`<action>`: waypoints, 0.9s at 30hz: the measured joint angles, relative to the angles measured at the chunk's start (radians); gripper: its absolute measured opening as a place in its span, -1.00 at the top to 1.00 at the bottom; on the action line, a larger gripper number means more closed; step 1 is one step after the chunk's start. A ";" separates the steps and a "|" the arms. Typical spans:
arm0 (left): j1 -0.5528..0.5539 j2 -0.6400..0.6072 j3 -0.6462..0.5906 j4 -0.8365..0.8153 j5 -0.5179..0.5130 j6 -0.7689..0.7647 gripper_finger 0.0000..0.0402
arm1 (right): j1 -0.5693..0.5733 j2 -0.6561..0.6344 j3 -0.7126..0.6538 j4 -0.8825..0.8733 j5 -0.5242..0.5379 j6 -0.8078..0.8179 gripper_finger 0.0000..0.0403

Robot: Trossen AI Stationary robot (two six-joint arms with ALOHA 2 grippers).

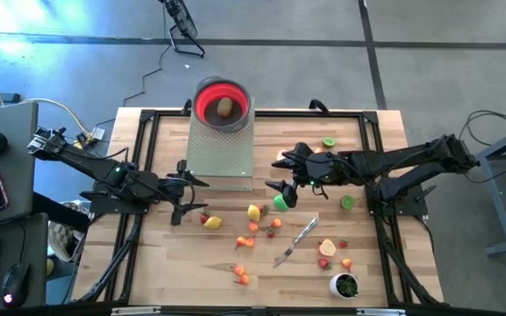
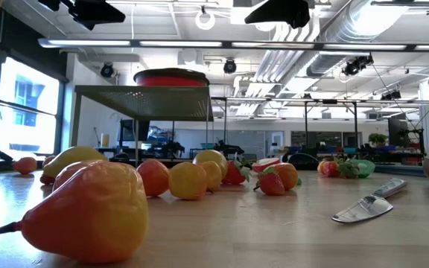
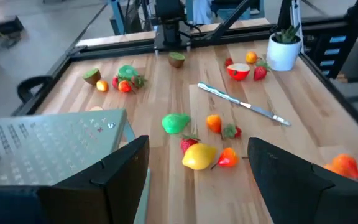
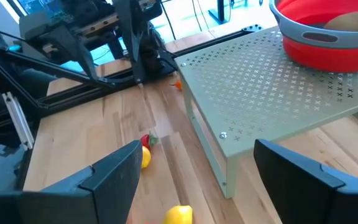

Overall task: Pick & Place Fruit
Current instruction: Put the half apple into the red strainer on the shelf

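Small toy fruit (image 1: 255, 212) scattered loose over the wooden table (image 1: 148, 263): yellow lemons, red strawberries, orange pieces, a green pear (image 1: 280, 202), kiwi halves. Most clustered around the middle, a few near the front edge. One tan piece (image 1: 225, 108) resting inside the red bowl (image 1: 209, 95).

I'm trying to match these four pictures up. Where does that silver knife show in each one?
High view: the silver knife lies right of centre on the wooden table, among the fruit.
Low view: low right, flat on the wood.
Left wrist view: right of centre, lying slantwise.
Right wrist view: not in it.
Shared landmark: the red bowl on the perforated metal stand, also seen in the low and right wrist views.
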 joint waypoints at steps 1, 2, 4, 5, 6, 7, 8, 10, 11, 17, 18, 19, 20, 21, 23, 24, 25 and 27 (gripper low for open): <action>0.000 0.000 0.000 -0.004 -0.001 0.016 -0.33 | 0.000 0.000 0.000 0.000 0.000 -0.002 -0.50; 0.000 0.000 0.000 -0.015 -0.001 0.023 -0.33 | 0.000 0.000 0.000 0.000 0.000 -0.002 -0.50; 0.000 0.005 0.000 -0.048 -0.002 0.007 -0.33 | 0.000 0.000 0.000 0.000 0.000 -0.002 -0.50; 0.000 0.009 0.000 -0.064 -0.002 -0.018 -0.33 | 0.000 0.000 0.000 0.000 0.000 -0.002 -0.50; 0.000 0.011 0.000 -0.084 -0.002 -0.047 -0.33 | 0.000 0.000 0.000 0.000 0.000 -0.002 -0.50; 0.000 0.014 -0.001 -0.098 -0.002 -0.076 -0.33 | 0.000 0.000 0.000 0.000 0.000 -0.002 -0.50; 0.000 0.019 -0.001 -0.100 -0.002 -0.099 -0.33 | 0.000 0.000 0.000 0.000 0.000 -0.002 -0.50; 0.000 0.027 -0.001 -0.098 -0.002 -0.089 -0.33 | 0.000 0.000 0.000 0.001 0.001 -0.002 -0.50; 0.000 0.031 -0.001 -0.098 -0.002 -0.054 -0.33 | 0.000 0.000 0.000 0.002 0.004 -0.002 -0.50; 0.000 0.030 -0.007 -0.114 0.063 0.198 -0.33 | 0.000 0.000 0.000 0.003 0.022 -0.003 -0.50; 0.000 0.025 -0.016 -0.114 0.071 0.217 -0.33 | 0.000 0.000 0.000 0.003 0.022 -0.003 -0.50; -0.001 0.019 -0.029 -0.116 0.077 0.225 -0.33 | 0.000 0.000 0.000 0.003 0.021 -0.003 -0.50; 0.000 0.013 -0.044 -0.114 0.078 0.225 -0.33 | 0.000 0.000 0.000 0.003 0.021 -0.003 -0.50; 0.000 0.005 -0.059 -0.108 0.078 0.224 -0.33 | 0.000 0.000 0.000 0.003 0.020 -0.003 -0.50; 0.000 -0.020 -0.101 -0.067 0.077 0.215 -0.33 | 0.000 0.000 0.000 0.002 0.019 -0.003 -0.50; 0.000 -0.037 -0.121 -0.036 0.077 0.217 -0.33 | 0.000 0.000 0.000 0.002 0.019 -0.003 -0.50; 0.000 -0.057 -0.138 -0.009 0.077 0.225 -0.33 | 0.000 0.000 0.000 0.001 0.019 -0.003 -0.50; 0.000 -0.106 -0.163 0.018 0.077 0.238 -0.33 | 0.000 0.000 0.000 -0.004 0.019 -0.003 -0.50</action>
